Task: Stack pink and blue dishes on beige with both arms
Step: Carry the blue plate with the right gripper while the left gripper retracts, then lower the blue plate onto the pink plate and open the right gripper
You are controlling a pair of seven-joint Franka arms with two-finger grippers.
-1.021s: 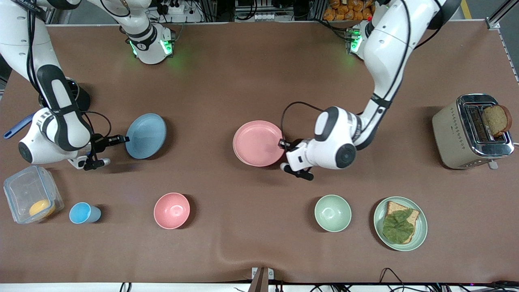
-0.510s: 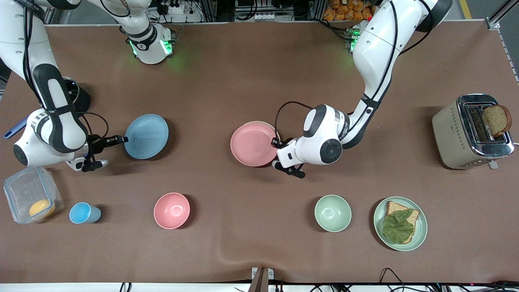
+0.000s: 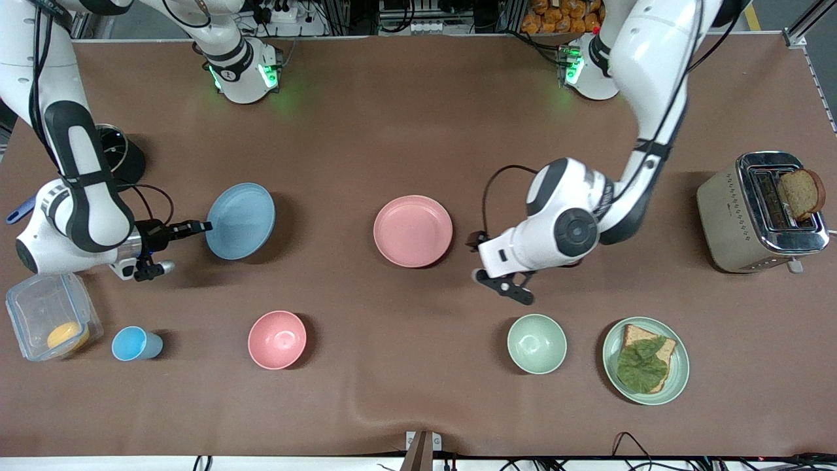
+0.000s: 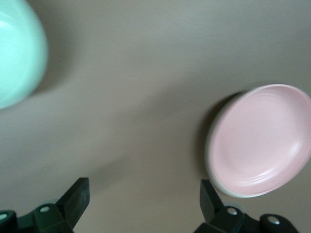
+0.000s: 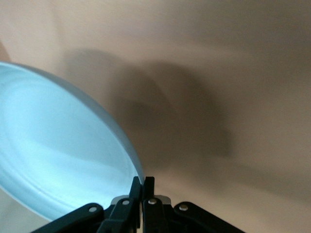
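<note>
The pale pink plate lies flat at mid-table. In the left wrist view a pale beige rim shows under the pink plate; I cannot tell more of the beige plate. My left gripper is open and empty over bare table beside the pink plate, apart from it. The light blue plate is tilted, toward the right arm's end. My right gripper is shut on its rim.
Nearer the front camera stand a blue cup, a pink bowl, a green bowl and a green plate with a sandwich. A toaster and a clear container flank the table.
My left gripper has let go of the pink plate and drawn back toward the left arm's end. The pink plate now lies flat. The right gripper still holds the blue plate, barely shifted.
</note>
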